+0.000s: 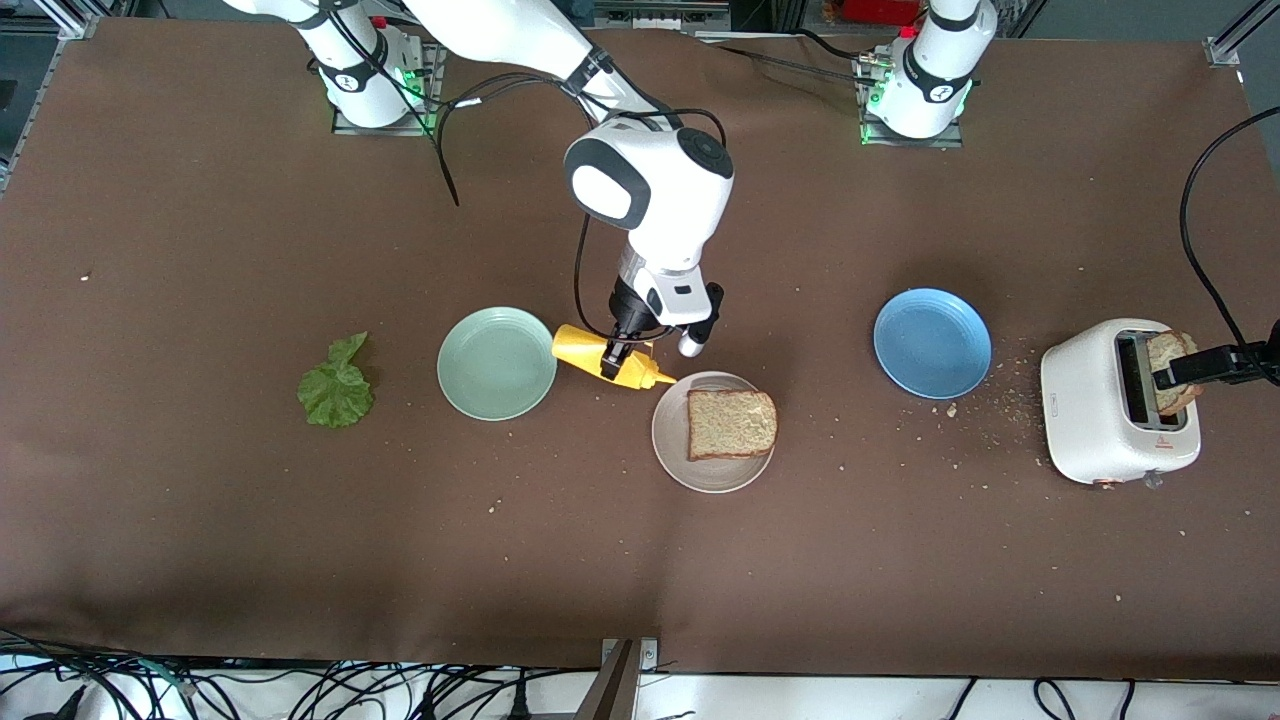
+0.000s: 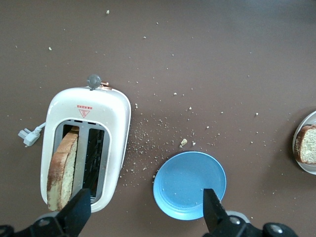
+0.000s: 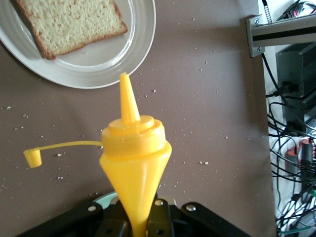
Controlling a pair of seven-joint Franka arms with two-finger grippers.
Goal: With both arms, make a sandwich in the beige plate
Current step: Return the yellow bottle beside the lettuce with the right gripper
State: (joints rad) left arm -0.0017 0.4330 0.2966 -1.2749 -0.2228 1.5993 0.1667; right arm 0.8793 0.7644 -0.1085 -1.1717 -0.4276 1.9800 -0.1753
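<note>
The right gripper (image 1: 622, 352) is seen in the front view clamped on a yellow squeeze bottle (image 1: 608, 358), held tilted between the mint-green plate (image 1: 497, 363) and the beige plate (image 1: 714, 431), its nozzle pointing at the beige plate's rim. One bread slice (image 1: 731, 423) lies flat on the beige plate, which sits near the table's middle. The right wrist view alone shows the bottle's cap (image 3: 32, 158) hanging off on its strap, the nozzle bare. A lettuce leaf (image 1: 337, 387) lies on the table toward the right arm's end, beside the mint-green plate; it is recorded in the front view only. The left gripper (image 2: 145, 211) is seen in its wrist view with fingers spread wide and nothing between them, over the toaster (image 2: 84, 146) and the blue plate (image 2: 189, 185). A second bread slice (image 2: 62, 169) stands in one toaster slot, the other slot being vacant. Crumbs are scattered between toaster and blue plate
</note>
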